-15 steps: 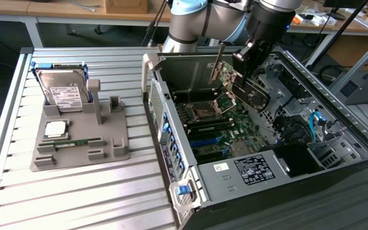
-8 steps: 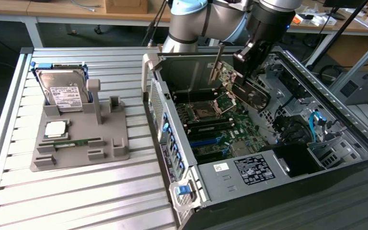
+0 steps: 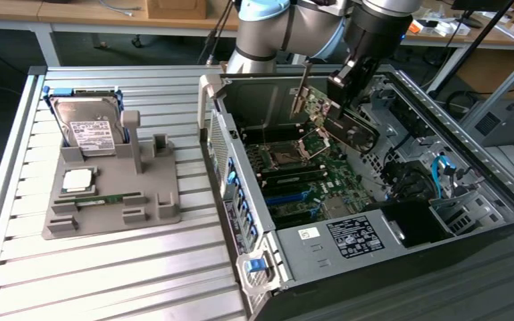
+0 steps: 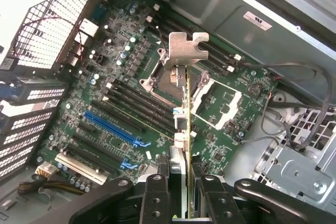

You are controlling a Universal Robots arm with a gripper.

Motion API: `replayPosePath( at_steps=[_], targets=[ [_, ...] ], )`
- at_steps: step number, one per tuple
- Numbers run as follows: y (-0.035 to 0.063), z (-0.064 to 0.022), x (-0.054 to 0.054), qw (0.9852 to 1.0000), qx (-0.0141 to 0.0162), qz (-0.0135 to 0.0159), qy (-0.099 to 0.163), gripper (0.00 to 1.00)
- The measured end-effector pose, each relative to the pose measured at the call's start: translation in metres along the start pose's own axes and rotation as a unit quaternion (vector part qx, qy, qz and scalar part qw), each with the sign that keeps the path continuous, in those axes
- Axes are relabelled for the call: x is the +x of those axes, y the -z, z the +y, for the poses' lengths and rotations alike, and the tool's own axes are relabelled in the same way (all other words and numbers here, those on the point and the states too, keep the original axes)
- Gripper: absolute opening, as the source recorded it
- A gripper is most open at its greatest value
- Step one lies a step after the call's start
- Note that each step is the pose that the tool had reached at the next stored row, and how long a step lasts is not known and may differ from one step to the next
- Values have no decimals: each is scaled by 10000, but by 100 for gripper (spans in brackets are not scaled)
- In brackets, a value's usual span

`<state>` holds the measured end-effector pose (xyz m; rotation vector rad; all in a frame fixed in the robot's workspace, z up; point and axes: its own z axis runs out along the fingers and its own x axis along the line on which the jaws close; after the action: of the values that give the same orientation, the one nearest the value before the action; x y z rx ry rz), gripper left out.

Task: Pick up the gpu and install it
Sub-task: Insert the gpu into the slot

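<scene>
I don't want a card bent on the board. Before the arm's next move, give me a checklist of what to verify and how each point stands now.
1. Grip: gpu clamped between the fingers of the hand: ok.
2. Gpu hanging clear above the motherboard: ok.
3. Blue slot bare, nothing seated in it: ok.
4. Card parallel to the blue slot: not ok, it stands at an angle to it.
5. Silver bracket matched to a rear opening: cannot tell.
6. Loose cables away from the blue slot: ok.
</scene>
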<state>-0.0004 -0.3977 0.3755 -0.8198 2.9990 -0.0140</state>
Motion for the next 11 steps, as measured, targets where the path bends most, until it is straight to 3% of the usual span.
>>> replayPosePath(
  at_steps=[11],
  targets=[
    [0, 0, 0, 10000, -3, -2, 95, 27]
  ],
)
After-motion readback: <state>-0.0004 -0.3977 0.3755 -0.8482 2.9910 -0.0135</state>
